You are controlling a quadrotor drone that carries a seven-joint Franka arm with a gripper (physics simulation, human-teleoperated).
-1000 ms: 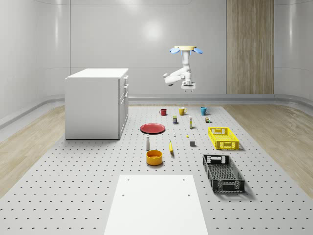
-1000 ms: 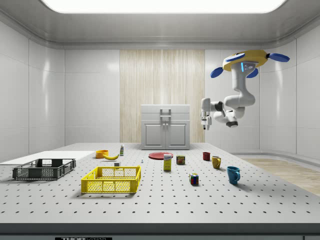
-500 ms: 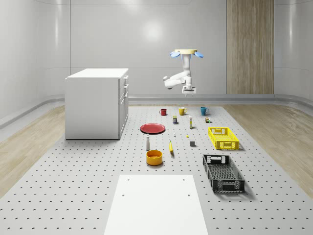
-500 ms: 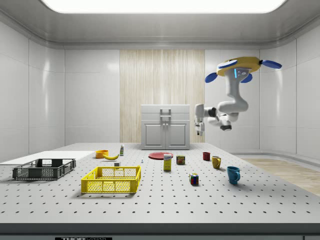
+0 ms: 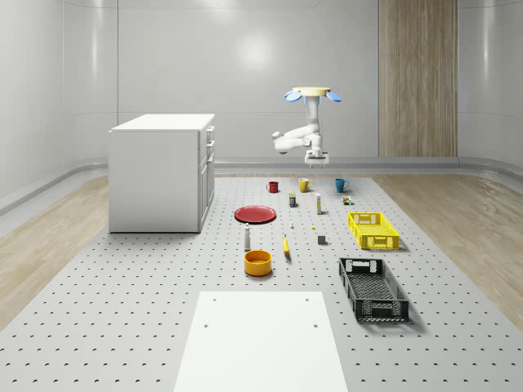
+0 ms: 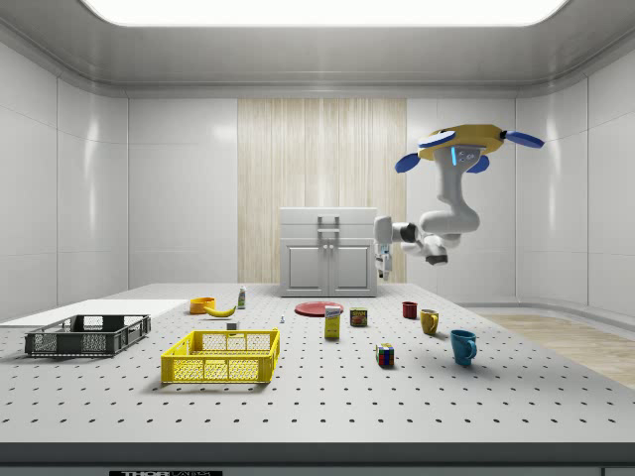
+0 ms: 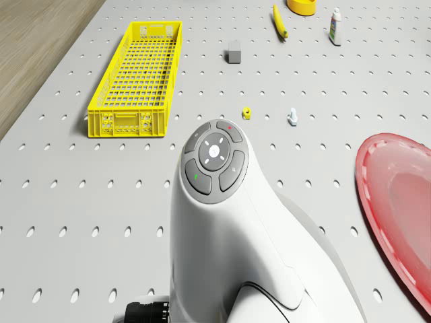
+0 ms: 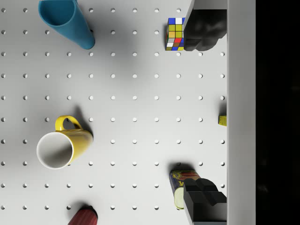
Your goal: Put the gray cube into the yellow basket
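drone: white quadrotor with blue rotors and a yellow top [image 5: 311, 93], hovering in the air above the far end of the perforated grey bench [image 5: 163, 327], over the row of mugs
arm: white jointed arm [image 6: 442, 213] hangs under the drone, elbow bent, wrist pointing down
claw: claw [image 8: 202, 110] well above the bench, black fingers [image 8: 204, 29] spread wide, holding nothing; in the wrist view one finger overlaps the multicoloured puzzle cube [image 8: 175, 33], the other overlaps an upright printed can [image 8: 178, 187]
gray cube: small gray cube [image 5: 322, 239] sits on the bench, near the yellow basket, on its whole-scene-view left, not touching it; also at [image 7: 234, 52]
yellow basket: long yellow mesh plastic basket [image 5: 373, 229] on the bench, nothing visible inside; also at [image 7: 138, 74]
below claw: yellow mug [image 8: 63, 144] upright, blue mug [image 8: 68, 22], dark red mug [image 8: 83, 217] at frame edge
other: red round plate [image 5: 255, 214], black mesh crate [image 5: 373, 288], yellow banana [image 5: 286, 245], orange bowl [image 5: 257, 262], white cabinet [image 5: 162, 171] at the whole-scene view's left
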